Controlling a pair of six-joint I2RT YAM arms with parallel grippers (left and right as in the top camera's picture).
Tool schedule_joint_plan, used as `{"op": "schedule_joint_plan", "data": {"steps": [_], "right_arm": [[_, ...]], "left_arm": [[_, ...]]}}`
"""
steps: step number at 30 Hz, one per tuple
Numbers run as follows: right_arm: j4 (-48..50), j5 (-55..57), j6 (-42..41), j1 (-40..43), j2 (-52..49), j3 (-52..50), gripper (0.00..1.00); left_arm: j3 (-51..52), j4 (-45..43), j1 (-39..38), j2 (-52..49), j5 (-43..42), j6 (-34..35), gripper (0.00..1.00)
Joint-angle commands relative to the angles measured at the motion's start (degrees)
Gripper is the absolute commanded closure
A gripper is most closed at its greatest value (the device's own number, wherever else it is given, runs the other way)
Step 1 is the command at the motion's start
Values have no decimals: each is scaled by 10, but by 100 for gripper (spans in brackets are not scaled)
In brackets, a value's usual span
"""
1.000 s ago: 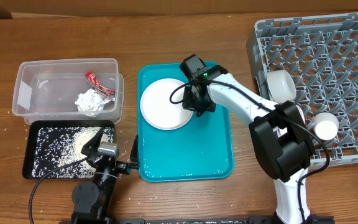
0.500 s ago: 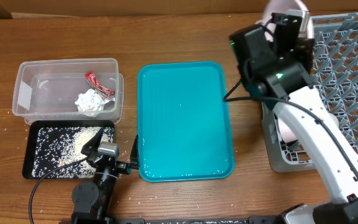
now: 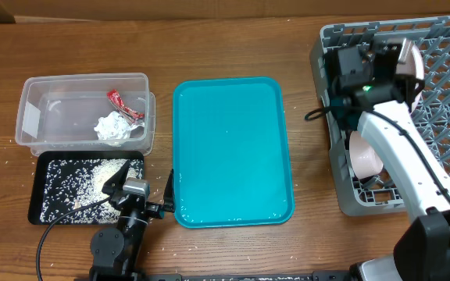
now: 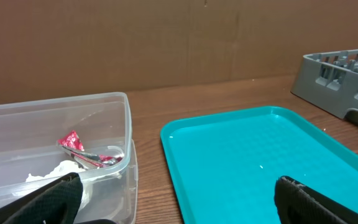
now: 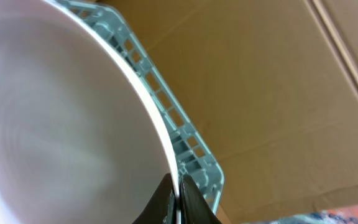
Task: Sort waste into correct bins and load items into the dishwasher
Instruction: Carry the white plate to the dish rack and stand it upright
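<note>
Moved off the teal tray [image 3: 233, 156], one smooth white plate [image 5: 61, 124] stands on edge over the grey rack [image 3: 444, 78], rim pinched by right claw [image 5: 176, 199]; left claw [image 4: 178, 186] gapes wide.

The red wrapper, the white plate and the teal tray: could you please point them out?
red wrapper [image 3: 123, 105], overhead view, its middle
white plate [image 5: 61, 124], right wrist view, its face
teal tray [image 3: 229, 148], overhead view, bare floor

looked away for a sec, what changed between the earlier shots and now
The right gripper lifted the white plate off the teal tray and carried it right to the dish rack, now pinching its rim with the plate on edge. Unchanged: the left gripper, open and parked; red wrapper and tissue in the clear tub; rice in the black tray.
</note>
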State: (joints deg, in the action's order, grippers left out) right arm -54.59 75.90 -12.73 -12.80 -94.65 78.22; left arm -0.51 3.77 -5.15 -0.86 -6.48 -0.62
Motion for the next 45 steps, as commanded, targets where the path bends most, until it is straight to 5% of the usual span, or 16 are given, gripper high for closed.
{"op": "schedule_joint_plan", "data": {"steps": [1, 8, 10, 14, 19, 24, 29, 31, 41, 45], "right_arm": [[50, 13, 34, 1, 1, -43, 96], [61, 25, 56, -61, 1, -58, 73], [49, 30, 55, -93, 1, -58, 43], [48, 81, 55, -117, 1, -57, 28], [51, 62, 55, -116, 1, -57, 34], [67, 48, 55, -112, 3, -53, 76], [62, -12, 51, -103, 3, -53, 81], [92, 100, 57, -99, 4, -46, 96], [98, 139, 102, -55, 5, 9, 96], [59, -1, 102, 5, 4, 8, 96]], "left_arm": [[2, 0, 4, 6, -4, -7, 0], [2, 0, 4, 6, -4, -7, 0], [2, 0, 4, 6, -4, -7, 0], [2, 0, 4, 6, -4, -7, 0], [2, 0, 4, 6, -4, -7, 0], [2, 0, 4, 6, -4, -7, 0], [2, 0, 4, 6, -4, -7, 0], [2, 0, 4, 6, -4, -7, 0], [2, 0, 4, 6, -4, -7, 0], [2, 0, 4, 6, -4, -7, 0]]}}
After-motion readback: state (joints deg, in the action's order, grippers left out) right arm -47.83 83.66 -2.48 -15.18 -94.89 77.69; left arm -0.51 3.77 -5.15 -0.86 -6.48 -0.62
